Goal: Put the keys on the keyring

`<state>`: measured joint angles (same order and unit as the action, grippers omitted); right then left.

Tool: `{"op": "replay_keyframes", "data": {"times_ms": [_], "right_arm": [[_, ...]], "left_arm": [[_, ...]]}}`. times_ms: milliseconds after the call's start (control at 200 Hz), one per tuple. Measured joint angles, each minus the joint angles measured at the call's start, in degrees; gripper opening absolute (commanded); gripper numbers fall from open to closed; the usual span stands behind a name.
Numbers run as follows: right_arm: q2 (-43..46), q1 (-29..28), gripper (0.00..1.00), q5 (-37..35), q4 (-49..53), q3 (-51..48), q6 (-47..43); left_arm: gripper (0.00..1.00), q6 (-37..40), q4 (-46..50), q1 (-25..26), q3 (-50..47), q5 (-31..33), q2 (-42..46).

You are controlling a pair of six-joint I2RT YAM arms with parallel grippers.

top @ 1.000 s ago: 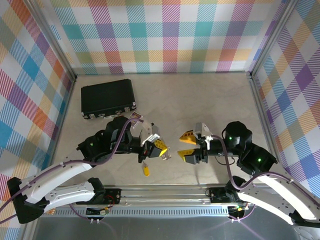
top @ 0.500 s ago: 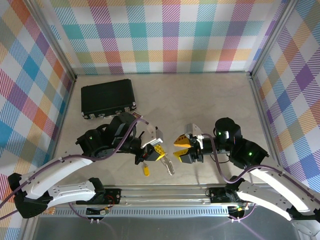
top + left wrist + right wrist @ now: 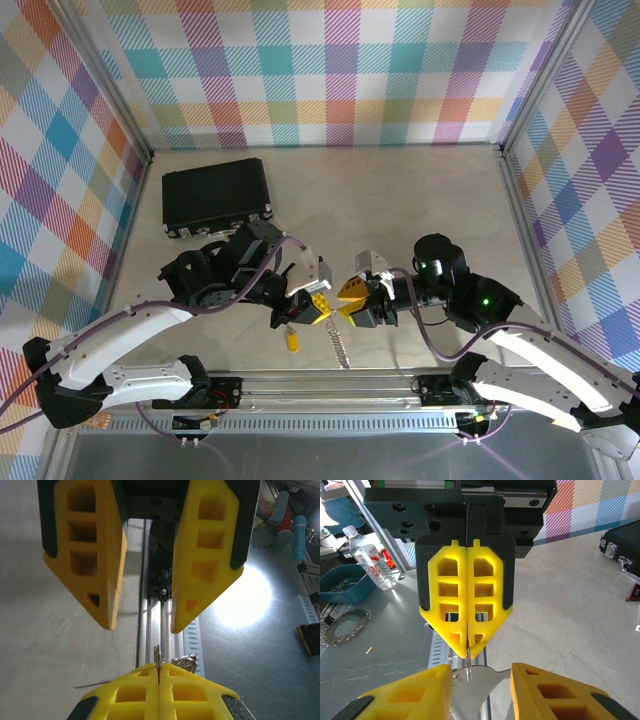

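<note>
Keyring (image 3: pixel 340 347) hangs from left fingers (image 3: pixel 452 595) beside the near rail (image 3: pixel 330 379), right fingers (image 3: pixel 85 560) apart.

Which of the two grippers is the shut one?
The left gripper: its fingers press together on the thin metal edge of the keyring, while the right gripper facing it has a gap between its fingers.
</note>
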<state>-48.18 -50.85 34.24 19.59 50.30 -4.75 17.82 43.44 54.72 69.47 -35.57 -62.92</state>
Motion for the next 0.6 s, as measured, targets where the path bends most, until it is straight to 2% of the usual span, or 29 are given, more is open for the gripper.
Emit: {"op": "replay_keyframes", "data": {"times_ms": [340, 600], "right_arm": [[-2.08, -1.14, 0.28, 1.86, -1.18, -1.18, 0.68], [-2.49, -1.86, 0.14, 3.30, -1.55, -1.25, 0.87]], "left_arm": [[0.00, 0.07, 0.00, 0.37, 0.11, -0.39, -0.46], [0.00, 0.07, 0.02, 0.39, 0.13, -0.76, -0.46]]}}
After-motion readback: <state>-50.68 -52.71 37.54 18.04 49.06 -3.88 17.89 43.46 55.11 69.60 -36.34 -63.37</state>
